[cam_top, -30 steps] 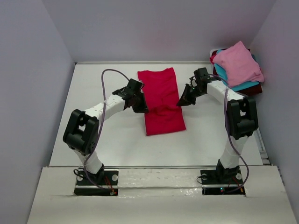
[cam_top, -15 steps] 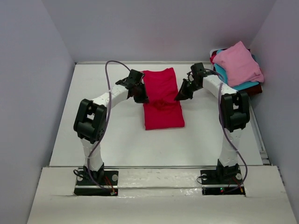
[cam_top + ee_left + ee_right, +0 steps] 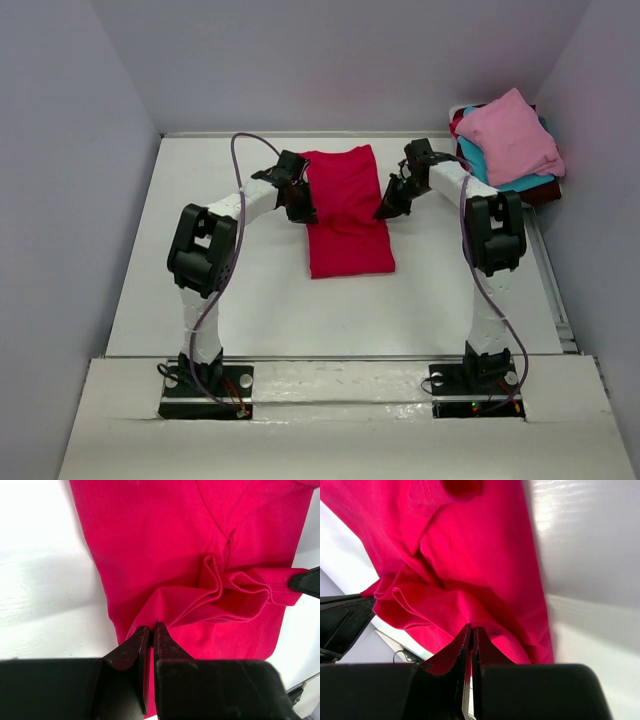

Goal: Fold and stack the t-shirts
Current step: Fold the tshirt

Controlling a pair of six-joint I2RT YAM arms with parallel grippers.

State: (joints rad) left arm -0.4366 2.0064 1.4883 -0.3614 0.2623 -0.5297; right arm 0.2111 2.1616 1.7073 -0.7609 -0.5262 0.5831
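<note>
Left gripper (image 3: 305,212) and right gripper (image 3: 387,210), both pinching the red t-shirt (image 3: 348,250), have dragged its hem up-frame, half-folding it.

Soft, even light from above fills the overhead view. The white counter (image 3: 250,290) is bright, with only faint shadows under the arms, and the glossy near ledge (image 3: 340,385) shows streaks of glare. From the left wrist, the counter washes out almost to white, the red shirt (image 3: 165,555) looks heavily saturated, and the left gripper (image 3: 148,626) is a dark silhouette. From the right wrist, glare marks the counter, the shirt's right edge smears, and the right gripper (image 3: 471,628) is dark.
</note>
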